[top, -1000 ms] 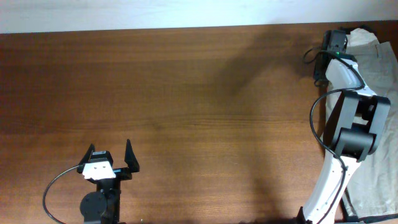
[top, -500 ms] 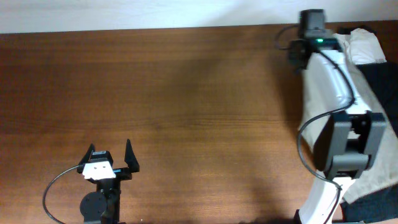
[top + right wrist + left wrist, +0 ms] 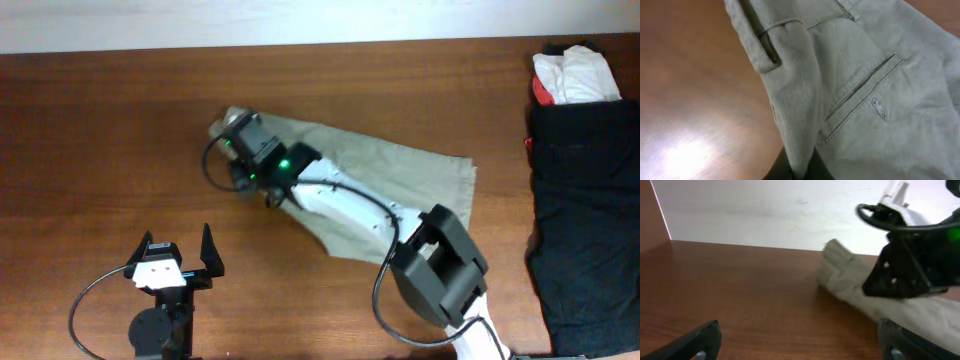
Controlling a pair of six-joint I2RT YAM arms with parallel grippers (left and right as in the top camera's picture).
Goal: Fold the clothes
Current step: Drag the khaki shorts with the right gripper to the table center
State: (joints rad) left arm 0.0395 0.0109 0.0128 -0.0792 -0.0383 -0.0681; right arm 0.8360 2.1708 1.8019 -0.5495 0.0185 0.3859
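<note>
**mk_92:** Where are the shorts [image 3: 430, 170] sitting right now?

**tabletop_tim:** Middle of the counter [image 3: 100, 130], a bit right of center. They're spread out on a slant, with one end up and to the left and the wide end running off to the right. Pretty wrinkled too. The right arm [image 3: 340, 205] reaches straight across them from the near right corner.

**mk_92:** And the right gripper [image 3: 796, 169]?

**tabletop_tim:** Clamped on the shorts at that upper-left end. The right wrist view shows a fold of the beige cloth pinched between the two dark fingers [image 3: 774, 170] at the bottom of the frame. There's a slit pocket [image 3: 860, 90] just off to the side of it. In the left wrist view the pinched end bunches up above the wood and the rest trails down onto it.

**mk_92:** Left gripper [image 3: 178, 245]?

**tabletop_tim:** Spread wide with nothing in it. It sits near the front left of the counter, well apart from the shorts.

**mk_92:** Anything else lying around?

**tabletop_tim:** A black garment [image 3: 585, 200] along the far right edge, and a white and red bundle [image 3: 570, 75] touching its top end in the back right corner. Both are clear of the shorts, with bare wood between.
</note>
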